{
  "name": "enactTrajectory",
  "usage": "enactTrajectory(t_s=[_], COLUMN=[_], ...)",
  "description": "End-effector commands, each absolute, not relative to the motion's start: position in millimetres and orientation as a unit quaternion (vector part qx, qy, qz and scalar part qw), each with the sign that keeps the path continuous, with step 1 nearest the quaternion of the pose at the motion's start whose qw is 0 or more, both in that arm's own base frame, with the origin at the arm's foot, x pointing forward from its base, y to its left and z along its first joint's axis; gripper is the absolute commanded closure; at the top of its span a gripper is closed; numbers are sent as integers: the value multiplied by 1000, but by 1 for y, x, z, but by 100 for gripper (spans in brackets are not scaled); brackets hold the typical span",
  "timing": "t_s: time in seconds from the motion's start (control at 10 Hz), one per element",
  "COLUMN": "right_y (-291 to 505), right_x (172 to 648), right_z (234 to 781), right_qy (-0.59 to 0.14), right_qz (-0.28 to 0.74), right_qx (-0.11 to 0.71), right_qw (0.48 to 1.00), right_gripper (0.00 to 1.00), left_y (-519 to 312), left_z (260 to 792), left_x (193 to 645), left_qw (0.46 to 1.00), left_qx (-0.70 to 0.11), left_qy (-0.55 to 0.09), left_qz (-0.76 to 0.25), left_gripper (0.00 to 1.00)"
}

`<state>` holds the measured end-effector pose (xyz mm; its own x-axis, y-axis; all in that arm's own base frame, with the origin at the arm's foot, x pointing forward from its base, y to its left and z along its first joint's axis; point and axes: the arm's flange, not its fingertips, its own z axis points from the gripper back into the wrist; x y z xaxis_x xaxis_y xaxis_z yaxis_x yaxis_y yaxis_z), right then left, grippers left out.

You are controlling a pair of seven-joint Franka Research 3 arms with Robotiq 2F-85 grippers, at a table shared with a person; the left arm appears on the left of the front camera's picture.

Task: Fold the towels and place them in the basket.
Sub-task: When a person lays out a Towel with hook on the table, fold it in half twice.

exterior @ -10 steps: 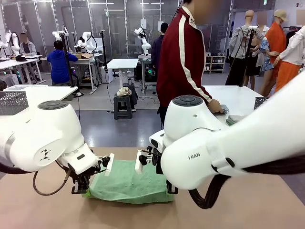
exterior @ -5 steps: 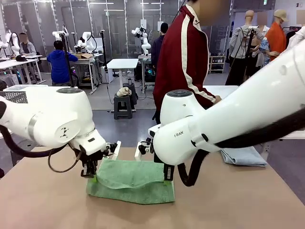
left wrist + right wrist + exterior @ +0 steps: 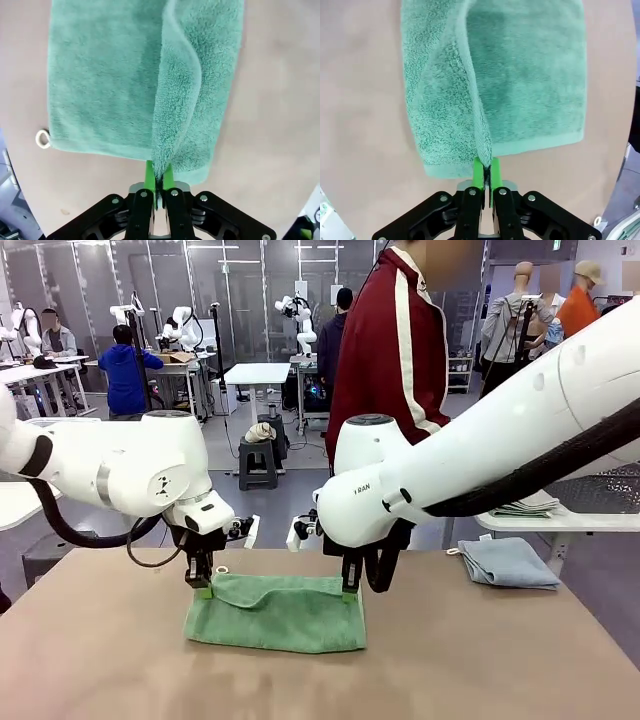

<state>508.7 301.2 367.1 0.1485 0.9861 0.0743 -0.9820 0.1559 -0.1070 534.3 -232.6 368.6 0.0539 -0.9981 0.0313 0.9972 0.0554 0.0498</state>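
The green terry towel (image 3: 275, 612) lies doubled over in the middle of the worktop (image 3: 500, 660), its upper layer rippled. The left gripper (image 3: 203, 587) and right gripper (image 3: 349, 592) each pinch a far corner of that layer.

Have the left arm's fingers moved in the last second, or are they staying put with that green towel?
Yes. The left arm's fingers, pinching the green towel by its edge, moved away from the camera, closer to the table's far edge.
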Motion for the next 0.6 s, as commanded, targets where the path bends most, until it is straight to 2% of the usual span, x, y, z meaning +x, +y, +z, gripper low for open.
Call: enactTrajectory(t_s=[0.0, 0.5], right_y=[303, 290], right_x=[531, 562], right_z=[366, 365], right_qy=[-57, -59], right_qz=[661, 652], right_qx=[-25, -18], right_qw=[748, 756], right_gripper=[94, 94], left_y=[-240, -242], left_z=[368, 372], left_x=[558, 586], left_qw=[724, 747], left_qx=[-5, 5], left_qy=[-25, -34], left_qz=[-689, -663], left_gripper=[93, 93])
